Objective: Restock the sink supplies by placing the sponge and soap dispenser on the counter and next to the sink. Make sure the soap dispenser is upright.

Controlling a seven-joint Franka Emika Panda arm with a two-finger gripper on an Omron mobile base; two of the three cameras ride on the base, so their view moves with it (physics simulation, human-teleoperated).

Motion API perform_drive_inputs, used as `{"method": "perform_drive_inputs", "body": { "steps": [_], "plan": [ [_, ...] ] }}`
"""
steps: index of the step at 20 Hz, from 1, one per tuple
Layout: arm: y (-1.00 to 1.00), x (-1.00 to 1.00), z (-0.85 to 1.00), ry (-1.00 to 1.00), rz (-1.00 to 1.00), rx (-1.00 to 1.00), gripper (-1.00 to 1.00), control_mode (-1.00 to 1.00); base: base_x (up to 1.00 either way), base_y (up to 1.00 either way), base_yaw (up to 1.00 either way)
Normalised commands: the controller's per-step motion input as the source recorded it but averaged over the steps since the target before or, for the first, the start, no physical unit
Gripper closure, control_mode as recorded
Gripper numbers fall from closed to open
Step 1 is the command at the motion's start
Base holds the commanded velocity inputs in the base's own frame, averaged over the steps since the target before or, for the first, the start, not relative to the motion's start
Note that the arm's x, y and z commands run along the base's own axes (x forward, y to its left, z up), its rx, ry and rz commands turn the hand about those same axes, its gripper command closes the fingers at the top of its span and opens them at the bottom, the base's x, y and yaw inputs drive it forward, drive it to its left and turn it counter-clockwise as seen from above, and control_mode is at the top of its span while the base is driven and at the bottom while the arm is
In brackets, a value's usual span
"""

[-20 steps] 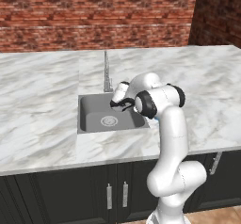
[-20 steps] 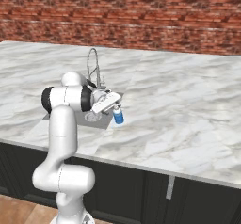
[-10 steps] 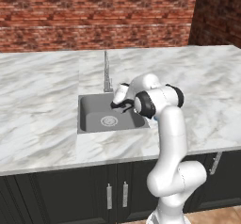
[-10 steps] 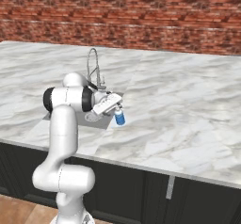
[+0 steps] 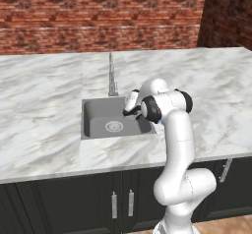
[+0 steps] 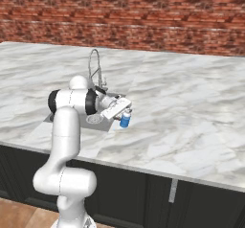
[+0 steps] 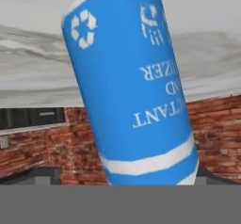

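Note:
The soap dispenser (image 6: 125, 119), a small blue bottle, leans with its top to the right, just right of the sink (image 6: 94, 119). My gripper (image 6: 123, 111) reaches sideways from the sink side and is open, its jaws standing wide around the bottle's upper part. In the hand view the soap dispenser (image 7: 132, 86) looms very close with its label upside down, because the hand is rolled over. The sponge is out of view.
The chrome tap (image 5: 111, 75) rises behind the sink (image 5: 93, 117), close to my forearm. Marble counter (image 5: 39, 105) stretches wide on both sides, with a red brick wall (image 5: 98, 16) behind and dark cabinet doors (image 5: 74, 203) below.
The bottle has shifted a little to the right and now leans right instead of left. The hand has shifted only slightly and the jaws have spread a little wider.

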Motion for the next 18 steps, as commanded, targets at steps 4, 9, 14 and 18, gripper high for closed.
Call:
{"method": "perform_drive_inputs", "body": {
  "steps": [4, 9, 14, 18],
  "plan": [
    [0.00, 0.05, -0.03, 0.00, 0.02, 0.00, -1.00, -1.00, 0.00, 0.00, 0.00],
    [0.12, 0.00, 0.05, -0.01, 0.01, 0.00, -1.00, -1.00, 0.00, 0.00, 0.00],
    [0.20, 0.00, 0.28, -0.06, 0.00, -0.01, -1.00, -1.00, 0.00, 0.00, 0.00],
    [0.26, 0.00, 0.35, -0.08, 0.00, -0.01, -1.00, -1.00, 0.00, 0.00, 0.00]
  ]
}}
